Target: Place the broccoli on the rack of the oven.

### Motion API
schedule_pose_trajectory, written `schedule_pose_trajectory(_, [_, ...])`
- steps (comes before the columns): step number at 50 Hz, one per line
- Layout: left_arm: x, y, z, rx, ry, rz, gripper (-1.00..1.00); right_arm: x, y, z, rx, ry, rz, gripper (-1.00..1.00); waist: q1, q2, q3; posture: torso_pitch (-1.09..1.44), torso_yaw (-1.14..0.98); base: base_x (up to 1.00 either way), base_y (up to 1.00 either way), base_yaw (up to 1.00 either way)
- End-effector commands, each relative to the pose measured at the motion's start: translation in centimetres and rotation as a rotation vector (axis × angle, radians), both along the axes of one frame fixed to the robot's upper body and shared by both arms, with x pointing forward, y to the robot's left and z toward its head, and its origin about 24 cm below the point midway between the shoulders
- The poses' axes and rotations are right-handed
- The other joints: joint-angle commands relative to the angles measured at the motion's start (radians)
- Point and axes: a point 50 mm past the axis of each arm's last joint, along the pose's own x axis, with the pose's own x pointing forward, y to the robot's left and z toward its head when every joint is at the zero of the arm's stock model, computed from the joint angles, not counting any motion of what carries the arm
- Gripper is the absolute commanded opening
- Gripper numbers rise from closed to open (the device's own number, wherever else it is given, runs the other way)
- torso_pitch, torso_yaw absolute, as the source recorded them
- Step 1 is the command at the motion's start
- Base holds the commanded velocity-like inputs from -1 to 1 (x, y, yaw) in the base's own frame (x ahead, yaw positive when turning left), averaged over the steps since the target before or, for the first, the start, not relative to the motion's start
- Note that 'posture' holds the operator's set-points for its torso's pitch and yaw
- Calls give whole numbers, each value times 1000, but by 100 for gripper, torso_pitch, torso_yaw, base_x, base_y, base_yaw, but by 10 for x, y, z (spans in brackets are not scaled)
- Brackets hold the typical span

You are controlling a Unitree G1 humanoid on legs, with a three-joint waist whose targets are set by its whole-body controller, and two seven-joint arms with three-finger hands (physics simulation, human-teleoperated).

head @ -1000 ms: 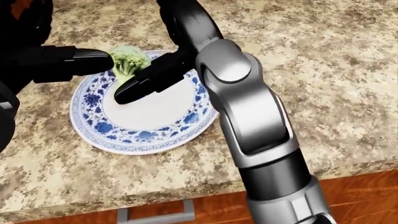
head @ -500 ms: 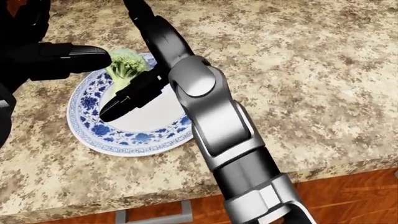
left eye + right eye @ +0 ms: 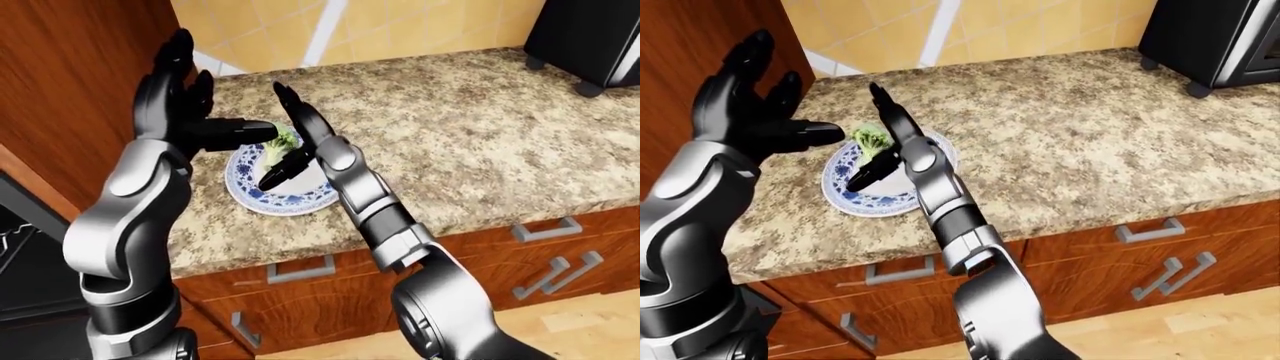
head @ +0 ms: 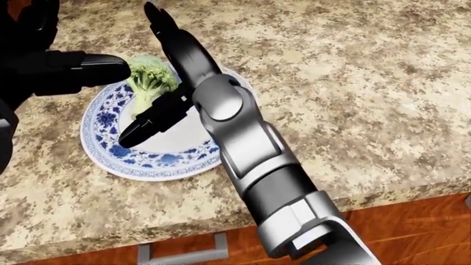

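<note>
The broccoli [image 4: 149, 79] stands on a blue-and-white plate [image 4: 110, 150] on the granite counter, at the plate's upper left. My left hand [image 3: 185, 97] is open with fingers spread, and one black finger [image 4: 103, 67] points at the broccoli from the left, close to it or touching. My right hand [image 4: 170, 83] is open just right of the broccoli. One finger [image 4: 158, 22] points up and another [image 4: 147, 126] reaches down over the plate. Neither hand closes round the broccoli.
The granite counter [image 3: 1070, 135] runs to the right, with wooden drawers and metal handles [image 3: 1150, 229] below. A tall wooden cabinet [image 3: 70, 82] stands at the left, with a dark appliance opening [image 3: 15, 255] under it. A black appliance [image 3: 1220, 37] sits at top right.
My right forearm has swung left and lower in the head view, and the hand's lower finger has slid down over the plate. The broccoli and the left hand have barely moved.
</note>
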Motion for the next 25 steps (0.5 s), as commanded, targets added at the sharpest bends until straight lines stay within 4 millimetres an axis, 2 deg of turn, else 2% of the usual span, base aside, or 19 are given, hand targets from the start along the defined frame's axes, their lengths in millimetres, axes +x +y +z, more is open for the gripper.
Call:
schedule_pose_trajectory(1, [-6, 1, 17, 1, -89, 4, 100, -1, 4, 28, 26, -122, 8, 100, -1, 6, -29, 0, 0, 0, 0, 0])
schedule_pose_trajectory(25, [-5, 1, 17, -1, -88, 3, 100, 2, 9, 23, 42, -140, -35, 100, 1, 8, -31, 0, 0, 0, 0, 0])
